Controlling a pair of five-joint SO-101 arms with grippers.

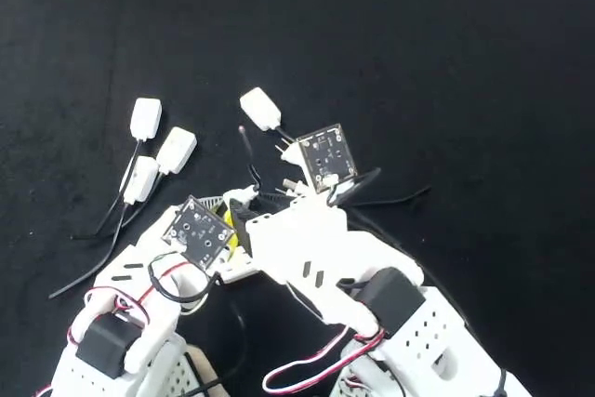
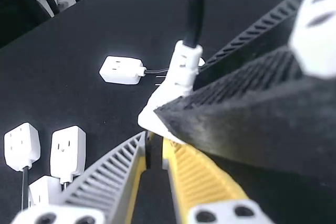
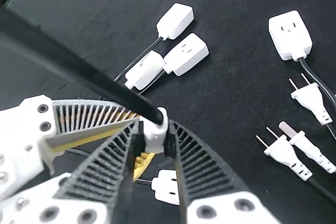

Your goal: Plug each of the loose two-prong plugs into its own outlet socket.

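Watching: three sockets (image 1: 177,149) at 9 o'clock, unfilled.
Left gripper (image 2: 152,153): fingers nearly closed, holding prong end of right's plug, I think.
Right gripper (image 3: 155,126): clamped on plug (image 2: 177,72), just beside left's tips.
Risk: I fear grippers colliding, or cord (image 3: 79,72) twisting plug.

Three sockets (image 1: 175,150) bunched left, lone socket (image 1: 260,109) and loose plugs (image 1: 294,186) crowding the middle, table (image 1: 465,72) open right and beyond

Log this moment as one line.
right gripper: shut on plug | left gripper: also holding that plug | another plug: loose on table
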